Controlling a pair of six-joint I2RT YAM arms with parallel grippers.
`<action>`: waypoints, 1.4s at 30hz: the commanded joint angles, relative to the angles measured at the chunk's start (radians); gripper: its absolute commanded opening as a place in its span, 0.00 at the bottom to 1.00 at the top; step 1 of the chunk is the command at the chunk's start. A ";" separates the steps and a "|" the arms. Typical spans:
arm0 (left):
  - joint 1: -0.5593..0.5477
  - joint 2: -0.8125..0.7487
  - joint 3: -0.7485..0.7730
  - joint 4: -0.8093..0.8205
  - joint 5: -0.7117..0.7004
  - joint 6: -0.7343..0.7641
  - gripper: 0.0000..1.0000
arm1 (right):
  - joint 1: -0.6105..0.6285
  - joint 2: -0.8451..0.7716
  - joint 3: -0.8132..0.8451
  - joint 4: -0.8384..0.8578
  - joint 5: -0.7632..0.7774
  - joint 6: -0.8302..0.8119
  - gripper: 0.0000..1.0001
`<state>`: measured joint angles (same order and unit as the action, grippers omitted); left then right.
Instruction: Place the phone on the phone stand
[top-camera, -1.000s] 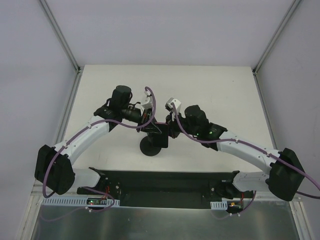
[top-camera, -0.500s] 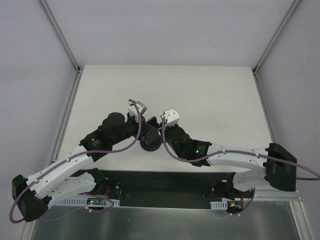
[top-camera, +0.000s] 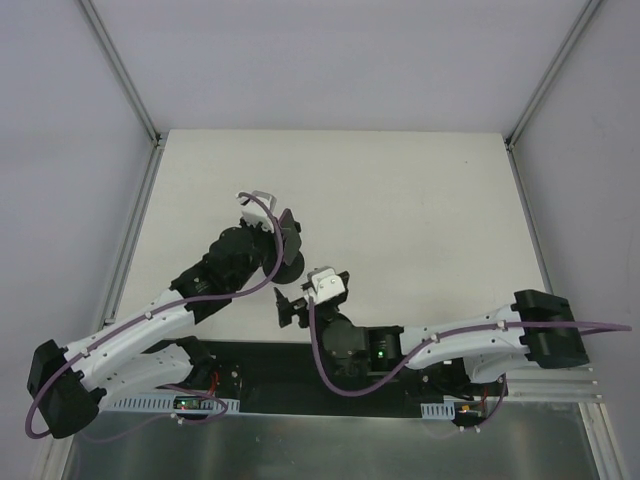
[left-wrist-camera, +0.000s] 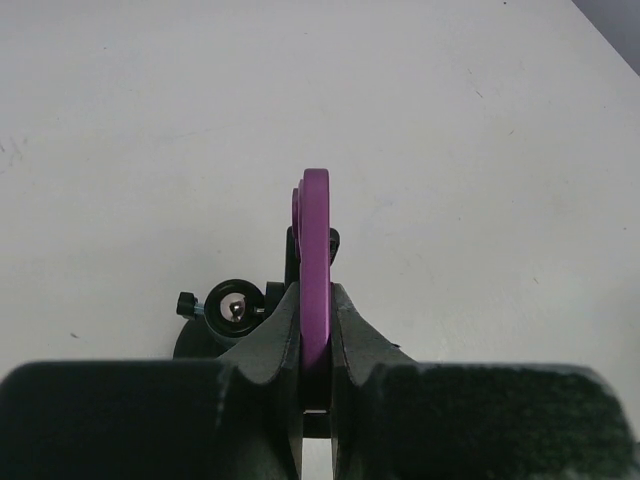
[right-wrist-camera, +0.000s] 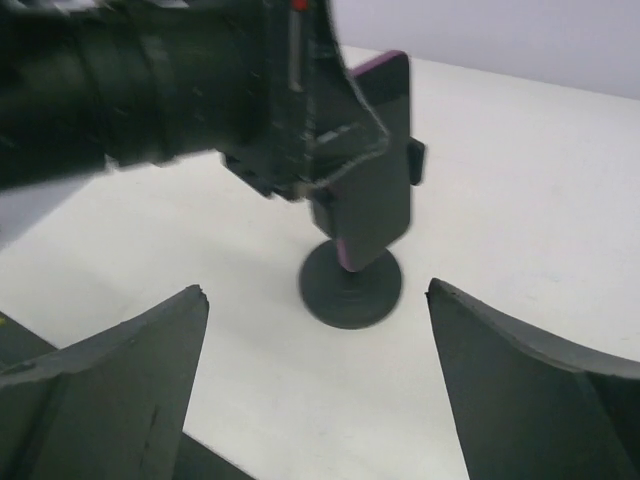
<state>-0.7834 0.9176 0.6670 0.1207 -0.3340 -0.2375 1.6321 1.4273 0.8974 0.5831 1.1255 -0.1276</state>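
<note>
The phone (right-wrist-camera: 378, 185), a dark slab with a purple edge, stands upright over the round base of the phone stand (right-wrist-camera: 350, 287), against its holder arm. Whether it rests in the holder I cannot tell. My left gripper (right-wrist-camera: 305, 150) is shut on the phone's side. In the left wrist view the phone (left-wrist-camera: 316, 240) shows edge-on between the left gripper's (left-wrist-camera: 315, 297) jaws, with the stand's knob and joint (left-wrist-camera: 228, 308) just below left. From above, the phone (top-camera: 289, 231) and stand (top-camera: 286, 268) sit mid-table. My right gripper (top-camera: 288, 308) is open and empty, a short way on the near side of the stand.
The white table (top-camera: 420, 210) lies between two metal side rails (top-camera: 140, 215) running toward the far wall. A black base plate (top-camera: 260, 365) spans the near edge, where both arms are mounted.
The right gripper has opened and drawn back toward the near edge, away from the stand. The left gripper, still holding the phone, has shifted slightly left and farther away.
</note>
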 joint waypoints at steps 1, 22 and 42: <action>0.010 -0.051 -0.058 -0.098 -0.036 0.023 0.00 | -0.021 -0.138 -0.190 0.149 -0.001 -0.131 0.93; 0.172 -0.218 -0.009 -0.199 -0.180 0.395 0.00 | -0.310 -0.502 -0.535 -0.068 -0.567 0.187 0.93; 0.969 -0.174 -0.070 -0.036 0.461 0.462 0.00 | -0.339 -0.703 -0.614 -0.080 -0.664 0.103 0.93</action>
<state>0.1486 0.7151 0.5892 0.0311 0.0353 0.1993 1.3006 0.7597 0.2829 0.4789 0.4915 0.0093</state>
